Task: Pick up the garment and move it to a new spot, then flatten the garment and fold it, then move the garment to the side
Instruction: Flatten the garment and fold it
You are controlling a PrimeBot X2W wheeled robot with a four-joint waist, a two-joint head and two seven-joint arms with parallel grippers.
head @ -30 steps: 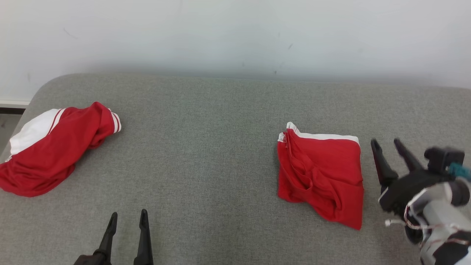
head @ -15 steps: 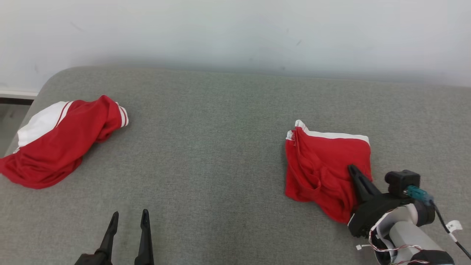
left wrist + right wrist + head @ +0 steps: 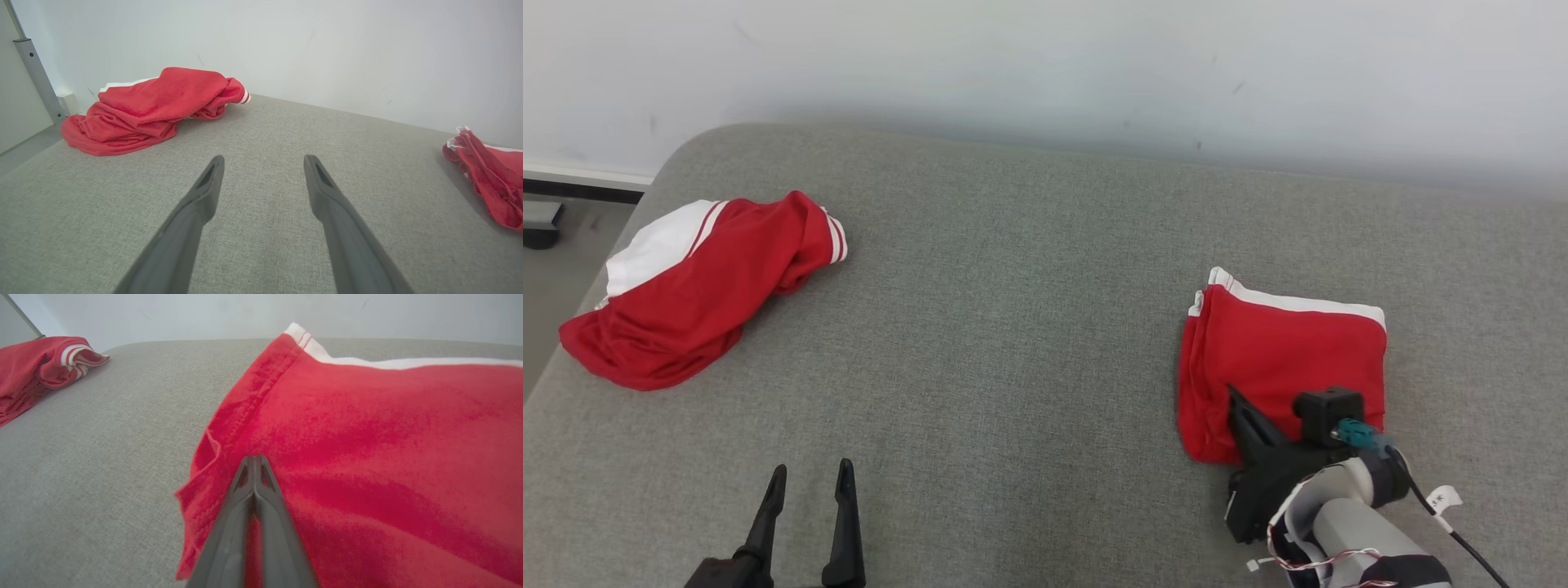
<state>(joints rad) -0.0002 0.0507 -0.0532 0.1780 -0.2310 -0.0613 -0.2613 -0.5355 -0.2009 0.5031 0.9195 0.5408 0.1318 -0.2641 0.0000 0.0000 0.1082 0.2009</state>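
The folded red garment (image 3: 1290,351) lies on the right part of the grey padded surface (image 3: 1013,327), not far from its back edge. It is folded to a compact, almost square packet, with a white band along the far edge and a thick stack of layers on its left side. In the right wrist view the top layer (image 3: 388,428) looks smooth, and a small fold of cloth sticks out at the near left corner.

The right gripper (image 3: 1233,394) comes in from the near side and lies over the near left part of this garment. Its fingers are pressed together, and their common tip (image 3: 254,458) rests against the red cloth. I cannot tell if any cloth is caught between them.

The left gripper (image 3: 812,467) is at the near edge, well apart from both garments. Its fingers are spread and hold nothing, with only the grey surface between them (image 3: 263,158).

A crumpled red garment (image 3: 694,294) with white panel and striped cuff lies in a heap at the far left corner of the surface. A pale wall (image 3: 1045,65) stands behind.
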